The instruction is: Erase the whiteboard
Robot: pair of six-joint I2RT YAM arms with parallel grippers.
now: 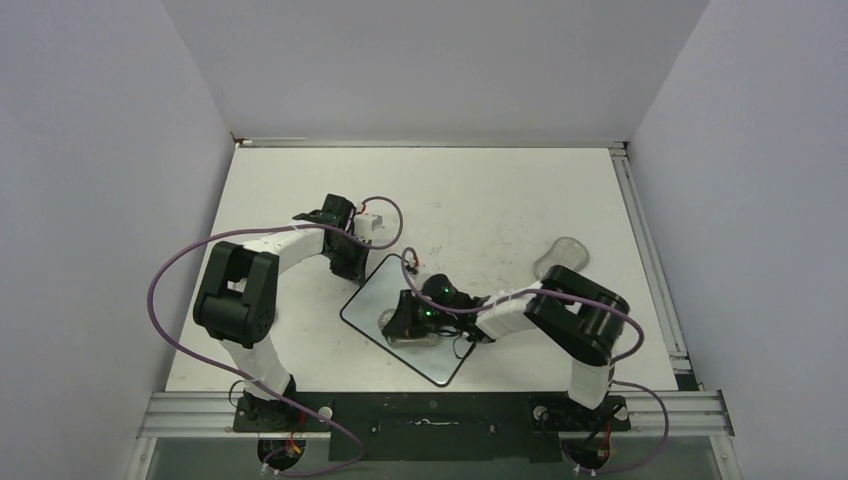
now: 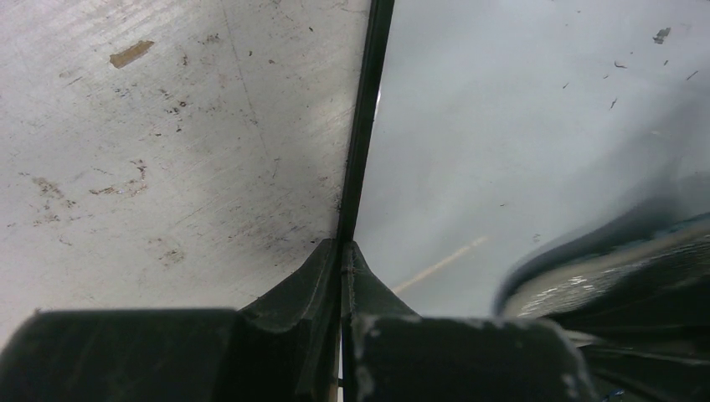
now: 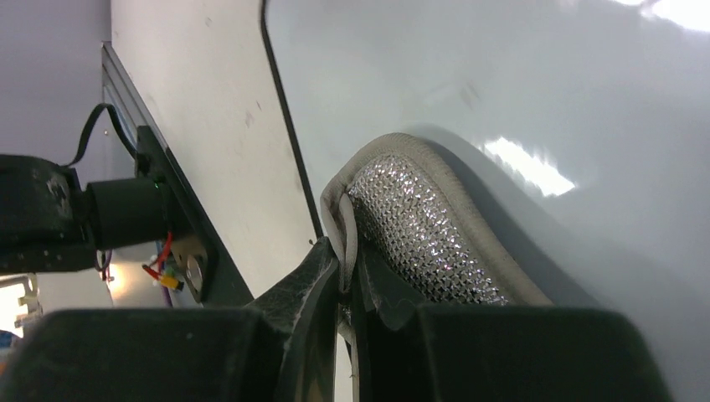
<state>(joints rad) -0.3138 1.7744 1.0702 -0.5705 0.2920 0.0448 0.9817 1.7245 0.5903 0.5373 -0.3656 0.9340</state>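
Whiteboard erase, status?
Left gripper shut on whiteboard rim. Right gripper shut on grey mesh pad, on the board. Small dark specks on board. Second pad off board, not blocking.

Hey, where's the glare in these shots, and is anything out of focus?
Right wrist view: bright glare patches on the whiteboard, and the mesh sponge glitters. Left wrist view: scratches on the table are sharp, the lower right corner is blurred. Top view: even, soft light, no glare, everything sharp.

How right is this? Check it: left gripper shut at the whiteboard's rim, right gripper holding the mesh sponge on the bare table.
One error: the right gripper holds the mesh sponge on the whiteboard, not the bare table; the right wrist view shows it.
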